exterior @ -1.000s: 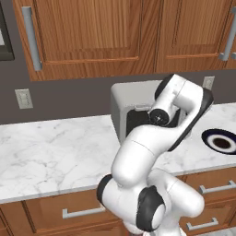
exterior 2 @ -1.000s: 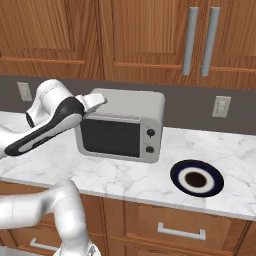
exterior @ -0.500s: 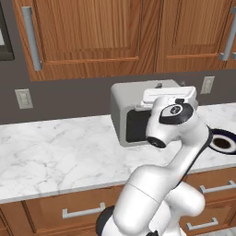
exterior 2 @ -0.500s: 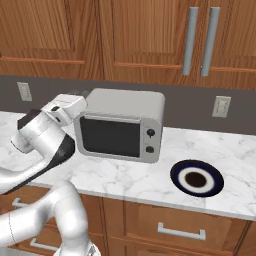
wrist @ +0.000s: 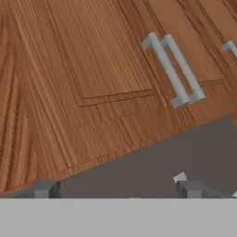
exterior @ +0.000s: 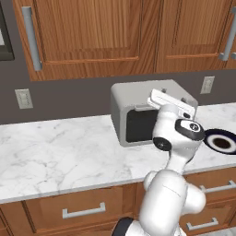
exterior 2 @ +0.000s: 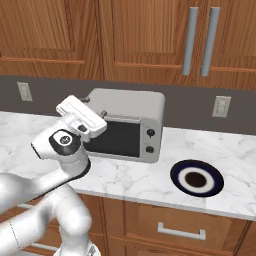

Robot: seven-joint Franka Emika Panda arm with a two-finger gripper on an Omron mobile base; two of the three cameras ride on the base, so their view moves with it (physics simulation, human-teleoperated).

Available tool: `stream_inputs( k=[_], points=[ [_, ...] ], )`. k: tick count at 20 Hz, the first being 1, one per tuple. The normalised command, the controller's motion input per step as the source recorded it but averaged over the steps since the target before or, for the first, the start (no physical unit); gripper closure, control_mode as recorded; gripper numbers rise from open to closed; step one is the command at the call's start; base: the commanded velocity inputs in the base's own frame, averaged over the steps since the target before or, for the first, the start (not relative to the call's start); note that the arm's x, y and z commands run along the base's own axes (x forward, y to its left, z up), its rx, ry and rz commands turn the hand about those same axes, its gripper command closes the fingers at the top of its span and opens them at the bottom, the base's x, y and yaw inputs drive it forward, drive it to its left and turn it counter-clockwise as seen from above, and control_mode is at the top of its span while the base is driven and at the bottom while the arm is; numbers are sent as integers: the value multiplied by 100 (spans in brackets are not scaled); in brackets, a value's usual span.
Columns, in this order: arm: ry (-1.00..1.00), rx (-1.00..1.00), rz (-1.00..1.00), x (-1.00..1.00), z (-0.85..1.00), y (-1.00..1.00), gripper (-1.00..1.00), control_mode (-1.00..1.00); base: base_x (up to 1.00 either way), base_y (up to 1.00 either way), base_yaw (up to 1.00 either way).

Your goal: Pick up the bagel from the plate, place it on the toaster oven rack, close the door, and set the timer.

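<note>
Right base view first: I see my arm (exterior 2: 60,150) raised at the left, its white hand (exterior 2: 82,117) in front of the toaster oven (exterior 2: 125,131). To the right of that, the oven door (exterior 2: 112,138) is shut, so I cannot see the rack. Further right on the marble counter (exterior 2: 150,180) lies the plate (exterior 2: 196,178); something dark sits at its centre, and I cannot tell whether that is the bagel. Hand view shows my fingertips (wrist: 45,189) set wide apart with nothing between them, facing wooden cabinet doors (wrist: 92,69) with two bar handles (wrist: 173,69).
</note>
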Motion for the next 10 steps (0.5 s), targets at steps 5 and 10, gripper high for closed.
stream_inputs(
  k=[5, 10],
  points=[
    [-12, 71, 36, 15, 46, 53, -100, -100, 0, 0, 0],
    [-41, 55, 42, 2, 50, 47, -100, -100, 0, 0, 0]
  ],
)
